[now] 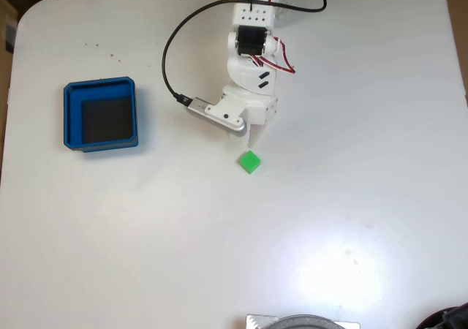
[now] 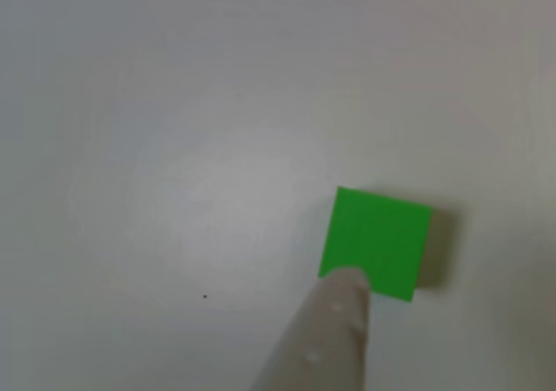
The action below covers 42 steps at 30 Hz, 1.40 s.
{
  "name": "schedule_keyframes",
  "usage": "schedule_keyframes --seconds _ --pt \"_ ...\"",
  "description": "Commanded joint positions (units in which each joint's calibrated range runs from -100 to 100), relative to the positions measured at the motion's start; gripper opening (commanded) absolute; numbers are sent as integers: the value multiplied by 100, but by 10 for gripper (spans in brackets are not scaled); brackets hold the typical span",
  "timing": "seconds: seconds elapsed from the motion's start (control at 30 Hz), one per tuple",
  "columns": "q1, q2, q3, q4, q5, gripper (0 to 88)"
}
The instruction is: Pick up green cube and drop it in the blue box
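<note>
Your green cube [image 1: 249,161] sits flat on the white table [image 1: 351,197], a little right of the middle of the fixed view, turned slightly so its edges run off-square to the picture. In the other view the cube [image 2: 376,242] lies right of centre, casting a soft shadow toward three o'clock, and one pale fingertip [image 2: 341,297] rises from the bottom edge and overlaps the cube's corner at seven o'clock; whether it actually touches the cube you cannot tell from here.

In the fixed view the gripper [image 1: 256,134] hangs just at twelve o'clock of the cube, its tip close above it. You cannot tell whether the claw is spread or pressed together: a single finger shows in each view. Nothing is gripped; the cube rests on the table.

The white arm [image 1: 251,66] reaches down from the top edge, with a black cable [image 1: 170,51] looping off toward ten o'clock.

Your blue box [image 1: 100,86] stands well apart from the cube, at about nine o'clock, near the table's left edge, its black floor bare.
</note>
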Motion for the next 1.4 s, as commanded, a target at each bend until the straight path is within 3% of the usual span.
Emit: schedule_keyframes --seconds 0.0,0.2,0.4,1.37 --pt "0 -66 -308 37 -15 252" --pt "-7 26 -371 29 -54 289" --pt "-23 143 -389 21 -410 323" --pt "-282 1957 -2014 29 -151 324"
